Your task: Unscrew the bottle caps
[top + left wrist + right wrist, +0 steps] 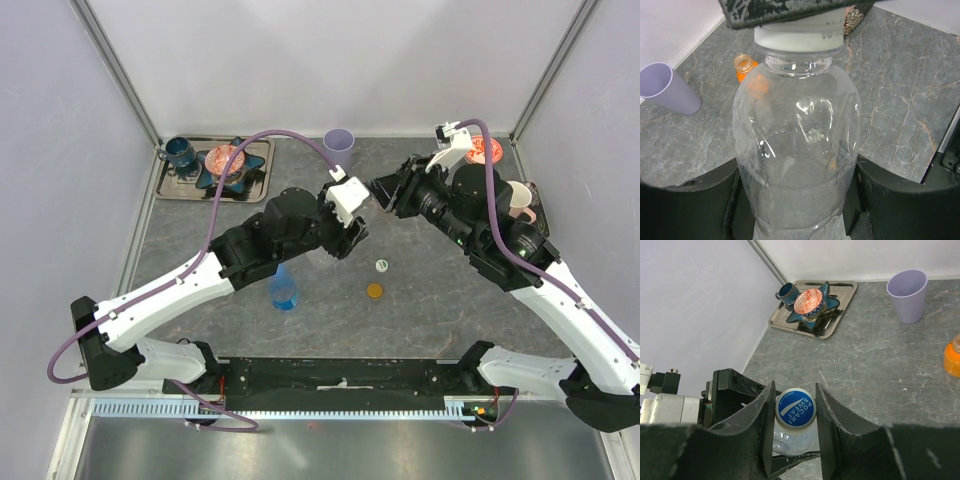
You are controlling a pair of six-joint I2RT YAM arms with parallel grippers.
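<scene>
My left gripper (797, 200) is shut on the body of a clear bottle (797, 135) and holds it tilted above the table. My right gripper (795, 412) is shut on its white cap (795, 408), which has a blue printed top; the cap also shows in the left wrist view (799, 40). In the top view the two grippers, left (352, 232) and right (383, 190), meet and hide this bottle. An open orange bottle (744, 67) stands behind it. A blue bottle (284, 290), a white-and-green cap (382, 265) and an orange cap (374, 291) are on the table.
A lilac cup (339, 140) stands at the back middle. A metal tray (170, 188) with a blue cup and a star-shaped dish is at the back left. A red patterned dish (487, 151) and a mug (520, 200) are at the back right.
</scene>
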